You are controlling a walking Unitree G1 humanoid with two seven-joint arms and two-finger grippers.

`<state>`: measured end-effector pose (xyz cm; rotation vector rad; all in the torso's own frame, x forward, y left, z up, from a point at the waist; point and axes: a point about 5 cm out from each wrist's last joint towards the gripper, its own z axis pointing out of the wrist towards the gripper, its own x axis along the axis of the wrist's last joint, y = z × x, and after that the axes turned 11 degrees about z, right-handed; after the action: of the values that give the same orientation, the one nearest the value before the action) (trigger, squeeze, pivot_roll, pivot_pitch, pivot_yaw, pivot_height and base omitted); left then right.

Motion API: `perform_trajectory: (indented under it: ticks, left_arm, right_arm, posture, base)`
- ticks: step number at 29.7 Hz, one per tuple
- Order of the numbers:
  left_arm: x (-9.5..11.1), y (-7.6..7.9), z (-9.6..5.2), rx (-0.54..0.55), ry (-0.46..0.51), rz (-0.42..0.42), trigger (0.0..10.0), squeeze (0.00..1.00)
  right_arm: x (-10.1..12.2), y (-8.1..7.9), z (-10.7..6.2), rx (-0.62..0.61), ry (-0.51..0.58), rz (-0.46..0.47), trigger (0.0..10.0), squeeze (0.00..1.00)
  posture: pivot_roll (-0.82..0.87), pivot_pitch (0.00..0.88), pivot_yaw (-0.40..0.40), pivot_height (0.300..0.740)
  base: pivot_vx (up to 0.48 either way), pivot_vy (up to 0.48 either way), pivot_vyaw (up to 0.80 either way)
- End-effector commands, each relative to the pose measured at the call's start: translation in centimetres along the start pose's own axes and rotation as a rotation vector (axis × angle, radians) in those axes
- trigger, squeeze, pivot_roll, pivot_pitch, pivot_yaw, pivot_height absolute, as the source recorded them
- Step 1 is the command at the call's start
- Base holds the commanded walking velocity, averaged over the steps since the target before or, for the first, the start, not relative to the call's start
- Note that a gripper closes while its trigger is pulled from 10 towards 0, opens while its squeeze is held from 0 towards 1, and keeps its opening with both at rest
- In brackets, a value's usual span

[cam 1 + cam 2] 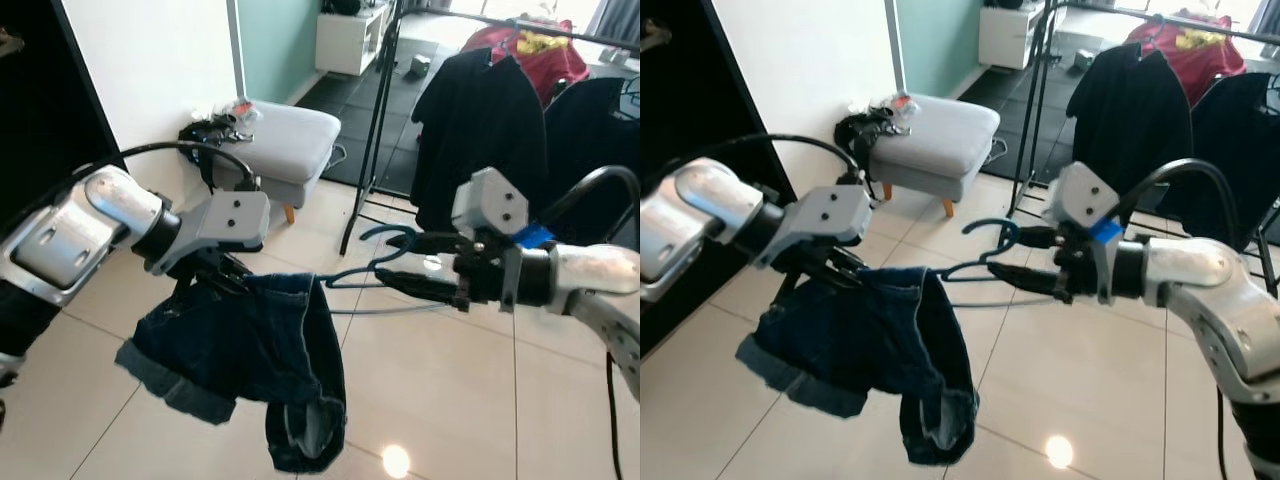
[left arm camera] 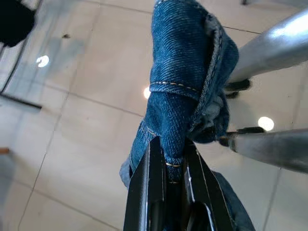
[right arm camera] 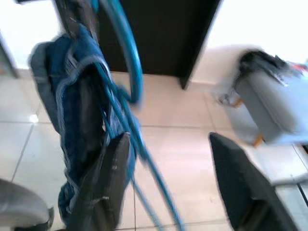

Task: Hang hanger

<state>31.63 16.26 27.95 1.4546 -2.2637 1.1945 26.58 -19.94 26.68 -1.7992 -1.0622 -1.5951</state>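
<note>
Dark blue denim shorts [image 1: 250, 350] hang on a thin blue hanger [image 1: 350, 272], held up over the tiled floor. My left gripper [image 1: 215, 275] is shut on a fold of the denim [image 2: 180, 96] at the hanger's left end; the left wrist view shows both fingers [image 2: 149, 192] pinching the cloth. My right gripper [image 1: 388, 258] is open at the hanger's hook [image 1: 385, 232], one finger above the wire and one below. In the right wrist view the blue wire [image 3: 130, 130] runs beside one finger [image 3: 108, 183], and the other finger stands well apart.
A black clothes rack [image 1: 375, 120] stands ahead on the right, with black garments [image 1: 480, 130] and a red one [image 1: 540, 50] on its rail. A grey footstool [image 1: 290, 140] carrying dark items sits by the white wall. A black cabinet [image 1: 40, 100] is on the left.
</note>
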Motion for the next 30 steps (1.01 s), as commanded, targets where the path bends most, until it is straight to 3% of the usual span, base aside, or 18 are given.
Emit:
perform_trajectory:
  ticks: [1, 4, 6, 7, 8, 9, 10, 12, 15, 17, 18, 19, 20, 21, 22, 24, 26, 30]
  left_arm:
    - [0.2, -0.6, -0.5, 0.068, 0.019, 0.022, 0.0, 0.00]
    - [-0.3, -0.7, -0.5, 0.107, 0.014, 0.016, 0.0, 0.00]
    - [-0.8, -0.8, -0.6, 0.144, 0.003, 0.008, 0.0, 0.00]
    - [-1.5, -1.0, -0.8, 0.186, -0.018, -0.005, 0.0, 0.00]
    - [-1.5, -1.0, -0.8, 0.186, -0.018, -0.005, 0.0, 0.00]
    - [-2.2, -1.3, -1.1, 0.238, -0.034, -0.023, 0.0, 0.00]
    - [-2.2, -1.3, -1.1, 0.238, -0.034, -0.023, 0.0, 0.00]
    - [-3.0, -1.6, -1.7, 0.317, -0.032, -0.059, 0.0, 0.00]
    - [-3.2, -2.1, -2.4, 0.395, 0.017, -0.100, 0.0, 0.00]
    - [-3.2, -2.1, -2.4, 0.395, 0.017, -0.100, 0.0, 0.00]
    - [-2.8, -2.6, -2.9, 0.445, 0.086, -0.135, 0.0, 0.00]
    - [-2.8, -2.6, -2.9, 0.445, 0.086, -0.135, 0.0, 0.00]
    - [-1.6, -3.1, -3.4, 0.488, 0.203, -0.165, 0.0, 0.00]
    - [-1.6, -3.1, -3.4, 0.488, 0.203, -0.165, 0.0, 0.00]
    - [-0.7, -3.5, -3.9, 0.515, 0.295, -0.182, 0.0, 0.00]
    - [1.1, -3.8, -5.2, 0.546, 0.450, -0.186, 0.0, 0.00]
    - [1.1, -3.8, -5.2, 0.546, 0.450, -0.186, 0.0, 0.00]
    - [2.4, -3.7, -6.6, 0.557, 0.566, -0.154, 0.0, 0.00]
  right_arm:
    - [0.0, 0.5, -1.0, -0.048, 0.025, 0.018, 10.0, 1.00]
    - [-0.3, 1.0, -2.4, -0.117, 0.045, 0.047, 10.0, 1.00]
    - [-0.5, 1.4, -3.9, -0.180, 0.077, 0.077, 10.0, 1.00]
    - [-0.6, 1.7, -5.4, -0.236, 0.125, 0.117, 10.0, 1.00]
    - [-0.6, 1.7, -5.4, -0.236, 0.125, 0.117, 10.0, 1.00]
    - [-1.0, 1.5, -6.9, -0.270, 0.191, 0.181, 10.0, 1.00]
    - [-1.0, 1.5, -6.9, -0.270, 0.191, 0.181, 10.0, 1.00]
    - [-2.1, 0.3, -8.5, -0.261, 0.287, 0.296, 10.0, 1.00]
    - [-3.6, -1.8, -8.1, -0.189, 0.348, 0.410, 10.0, 1.00]
    - [-3.6, -1.8, -8.1, -0.189, 0.348, 0.410, 10.0, 1.00]
    - [-4.7, -2.4, -7.6, -0.209, 0.368, 0.463, 10.0, 1.00]
    - [-4.7, -2.4, -7.6, -0.209, 0.368, 0.463, 10.0, 1.00]
    - [-5.7, -2.3, -7.0, -0.261, 0.421, 0.540, 10.0, 0.18]
    - [-5.7, -2.3, -7.0, -0.261, 0.421, 0.540, 10.0, 0.18]
    - [-6.4, -2.1, -6.4, -0.300, 0.460, 0.599, 10.0, 0.00]
    - [-7.5, -1.5, -5.3, -0.357, 0.486, 0.683, 10.0, 0.00]
    - [-7.5, -1.5, -5.3, -0.357, 0.486, 0.683, 10.0, 0.00]
    - [-7.7, -0.7, -5.0, -0.407, 0.505, 0.736, 10.0, 0.00]
  posture:
    - [-0.03, 0.069, 0.016, 0.740]
    - [-0.03, 0.072, 0.017, 0.740]
    - [-0.04, 0.075, 0.019, 0.740]
    - [-0.05, 0.078, 0.019, 0.740]
    - [-0.05, 0.078, 0.019, 0.740]
    - [-0.06, 0.082, 0.020, 0.740]
    - [-0.06, 0.082, 0.020, 0.740]
    - [-0.06, 0.084, 0.019, 0.740]
    - [-0.06, 0.090, 0.014, 0.740]
    - [-0.06, 0.090, 0.014, 0.740]
    - [-0.06, 0.093, 0.014, 0.740]
    - [-0.06, 0.093, 0.014, 0.740]
    - [-0.06, 0.094, 0.009, 0.740]
    - [-0.06, 0.094, 0.009, 0.740]
    - [-0.06, 0.096, 0.006, 0.740]
    - [-0.05, 0.097, -0.004, 0.740]
    - [-0.05, 0.097, -0.004, 0.740]
    - [-0.05, 0.100, -0.015, 0.740]
  base:
    - [0.000, 0.000, 0.00]
    - [0.000, 0.000, 0.00]
    - [0.000, 0.000, 0.00]
    - [0.000, 0.000, 0.00]
    - [0.000, 0.000, 0.00]
    - [0.000, 0.000, 0.00]
    - [0.000, 0.000, 0.00]
    - [0.000, 0.000, 0.00]
    - [0.000, 0.000, 0.00]
    - [0.000, 0.000, 0.00]
    - [0.000, 0.000, 0.00]
    - [0.000, 0.000, 0.00]
    - [0.000, 0.000, 0.00]
    - [0.000, 0.000, 0.00]
    - [0.000, 0.000, 0.00]
    - [0.000, 0.000, 0.00]
    - [0.000, 0.000, 0.00]
    - [0.000, 0.000, 0.00]
